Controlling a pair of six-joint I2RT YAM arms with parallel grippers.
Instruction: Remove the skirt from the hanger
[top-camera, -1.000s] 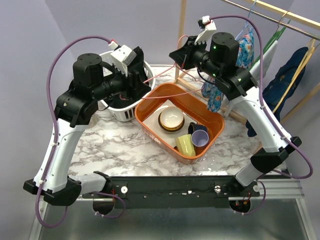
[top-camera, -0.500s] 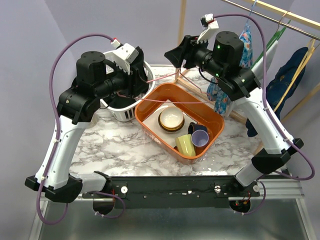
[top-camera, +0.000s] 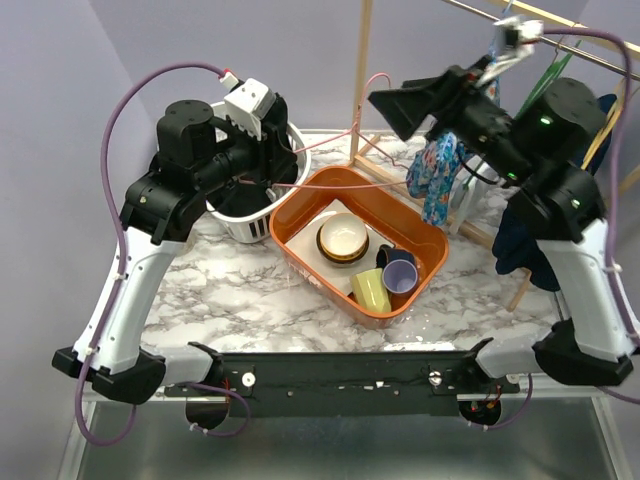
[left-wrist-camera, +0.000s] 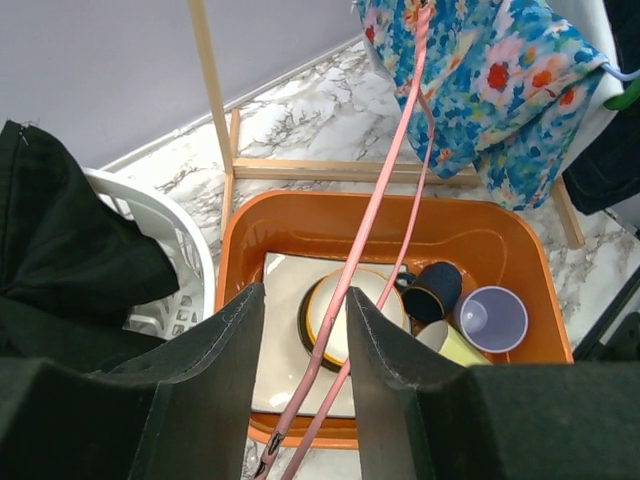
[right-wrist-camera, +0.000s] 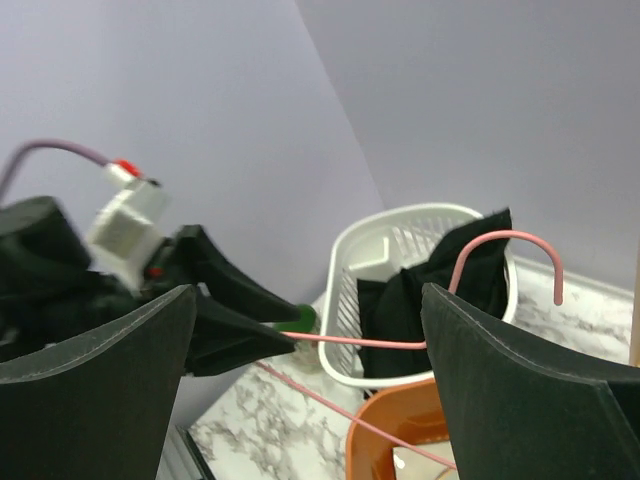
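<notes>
Pink hanger (right-wrist-camera: 500, 235): it sticks out level above the worktop (top-camera: 220, 290) from my left pincer (left-wrist-camera: 305, 300), with its hook free in the air at the far end.
Left pincer: narrowed to a slot. The hanger's two wires run between the fingers and lie against them, so I am pinching the hanger near one corner.
Right pincer (right-wrist-camera: 308, 295): spread wide with nothing between the fingers. It is high above the worktop and faces my left arm.
Floral skirt (left-wrist-camera: 500, 90): it hangs by the wooden rack (left-wrist-camera: 210, 90) on the right, beyond the orange tub. In my left wrist view the hanger's far end crosses in front of the blue cloth, and I cannot tell whether wire and cloth touch.
Orange tub (left-wrist-camera: 480, 235): it sits mid-worktop below the hanger. Inside are a bowl (left-wrist-camera: 375, 310) on a pale plate, a dark mug (left-wrist-camera: 435, 290) and a purple cup (left-wrist-camera: 487, 320), close together.
White basket (left-wrist-camera: 185, 240): just left of the tub, under my left arm.
Black cloth (left-wrist-camera: 70, 250): bundled in the basket and spilling over its rim.
</notes>
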